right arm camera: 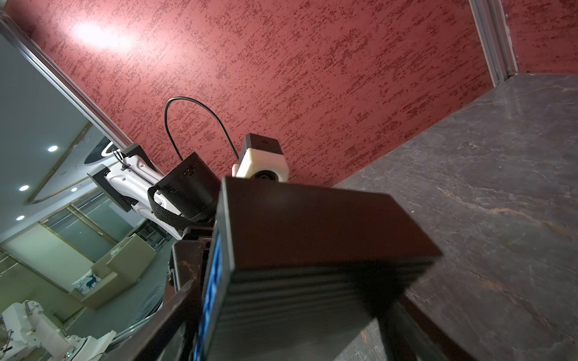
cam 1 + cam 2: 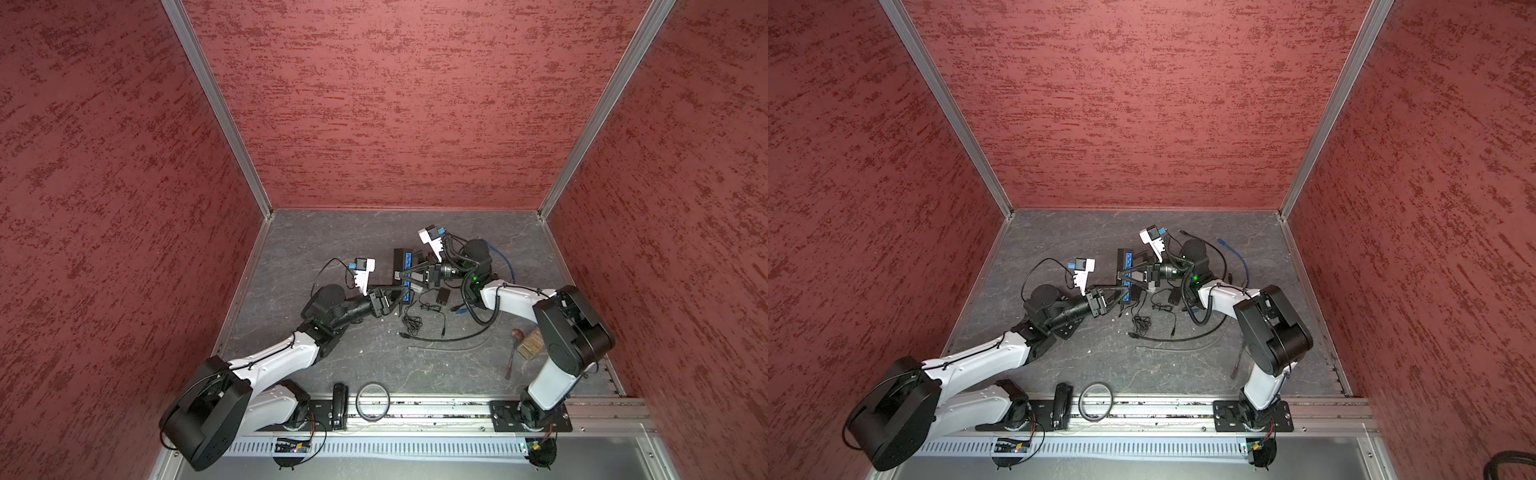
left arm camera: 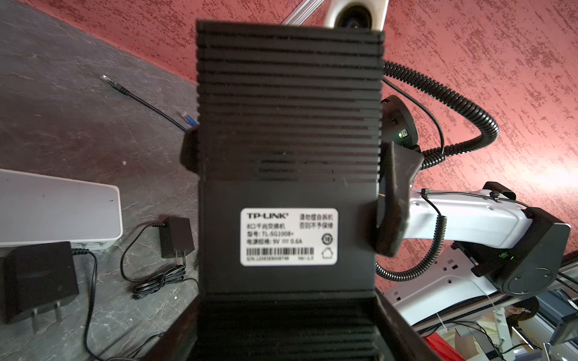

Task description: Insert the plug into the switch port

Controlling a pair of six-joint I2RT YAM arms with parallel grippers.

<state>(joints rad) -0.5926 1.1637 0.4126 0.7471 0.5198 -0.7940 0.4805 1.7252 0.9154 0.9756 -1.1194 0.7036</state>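
Your switch [image 2: 400,259] looks lifted off the table [image 2: 332,232], and it stands on a thin side between both claws. Its blue ports [image 1: 214,272] run down one narrow face.

No claw holds a plug. A blue plug [image 3: 186,118] lies flat on the table, just past the switch. You have other cable ends down there too, so I cannot tell which plug you want.

The left claw [image 2: 402,296] grips the switch at the end near the white label [image 3: 289,236]. The right claw [image 2: 402,276] has its fingers [image 3: 392,200] on both sides of the switch, near the middle. I cannot tell if they squeeze it or only sit beside it.

Here is what could go wrong:

- **Tipping:** The switch may tip or twist in the left claw, because that claw holds only one end.
- **Missed port:** A tilted switch means the plug could hit the edge of a port and not go in.
- **Snagged cords:** The loose black cords [image 2: 411,320] and a power brick [image 3: 176,236] lie right under the switch. A claw that reaches down for the plug could catch on them and drag them along.
- **Blocked ports:** A finger close to the blue ports could block the plug.
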